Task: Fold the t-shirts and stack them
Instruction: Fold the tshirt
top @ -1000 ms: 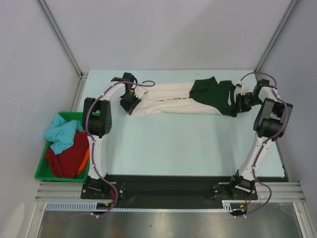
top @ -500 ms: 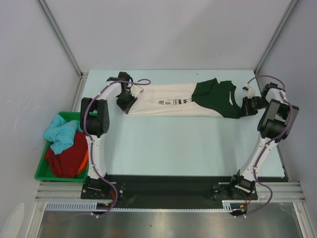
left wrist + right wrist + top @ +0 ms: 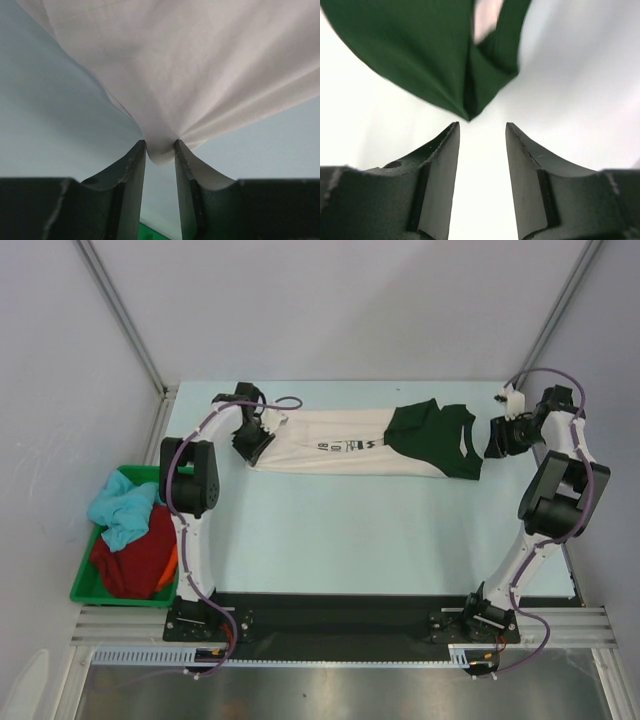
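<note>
Black lettering on cream t-shirt (image 3: 345, 446), sideways, too small to read. No other text legible.

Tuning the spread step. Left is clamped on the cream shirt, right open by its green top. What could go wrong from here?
1. Only the left gripper holds cloth, a thin pinch of the cream shirt; any pull may slip it out or drag it sideways.
2. The green part is the top of the same cream shirt, and the right gripper is open, clear of it; a grab there could catch both layers.
</note>
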Tool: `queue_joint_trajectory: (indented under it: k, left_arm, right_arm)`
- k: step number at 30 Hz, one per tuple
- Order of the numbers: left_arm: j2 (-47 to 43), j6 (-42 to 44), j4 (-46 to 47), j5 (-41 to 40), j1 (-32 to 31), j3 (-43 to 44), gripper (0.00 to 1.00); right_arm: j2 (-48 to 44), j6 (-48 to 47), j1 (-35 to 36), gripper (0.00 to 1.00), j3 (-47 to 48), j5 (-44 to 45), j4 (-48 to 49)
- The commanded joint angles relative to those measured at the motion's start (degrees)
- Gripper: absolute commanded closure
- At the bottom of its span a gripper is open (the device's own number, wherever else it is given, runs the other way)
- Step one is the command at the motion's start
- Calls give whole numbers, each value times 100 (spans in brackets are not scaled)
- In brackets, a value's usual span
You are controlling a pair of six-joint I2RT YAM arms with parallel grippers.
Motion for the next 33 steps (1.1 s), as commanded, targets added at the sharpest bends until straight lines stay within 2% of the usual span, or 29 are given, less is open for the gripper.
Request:
queue_joint_trajectory:
  k: [1, 5, 8, 16, 20, 26, 33]
  left_arm:
    - [-666, 210, 94, 32, -194, 252, 65]
    - [-667, -61, 146, 67, -379, 393, 64]
    - [-632, -360, 173, 111, -432, 402, 64]
    - [-868, -432, 550, -733, -502, -19, 62]
    - [-869, -458, 472, -488, -520, -55, 62]
    - [-518, -555, 200, 92, -581, -55, 67]
    - [-368, -572, 234, 155, -581, -336, 70]
  right_arm:
    - [-662, 116, 359, 52, 132, 50, 719]
    - [-364, 116, 843, 52, 518, 15, 685]
    - [161, 203, 1212, 53, 1159, -72, 405]
    - [1683, 696, 1696, 55, 3048, -205, 52]
    - [1983, 766, 1897, 55, 3182, -144, 253]
    - [2387, 889, 2135, 56, 3428, -64, 394]
    - [2660, 942, 2311, 57, 3577, 76, 535]
